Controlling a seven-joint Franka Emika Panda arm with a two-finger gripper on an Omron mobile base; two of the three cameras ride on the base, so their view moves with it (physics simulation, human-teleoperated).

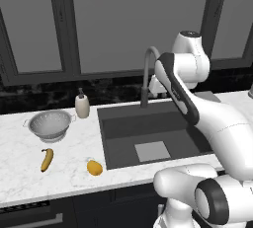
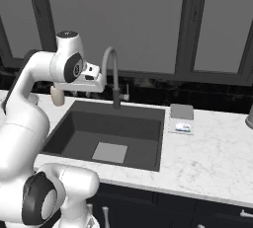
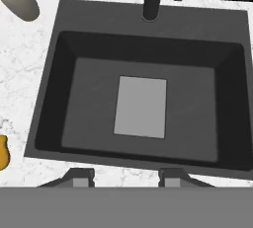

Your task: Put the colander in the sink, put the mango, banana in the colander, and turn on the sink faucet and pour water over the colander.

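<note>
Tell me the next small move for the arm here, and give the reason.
Probably swing the open gripper left from above the sink toward the colander. It sits empty on the counter beside the soap dispenser, and banana and mango need it placed first.

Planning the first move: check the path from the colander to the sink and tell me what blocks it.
Nothing visible does. The colander sits on the counter left of the sink; bare marble lies between them. The soap dispenser stands behind that path, the banana and mango in front.

Dark-framed windows (image 1: 123, 19) rise behind a white marble counter (image 2: 217, 158).
</note>
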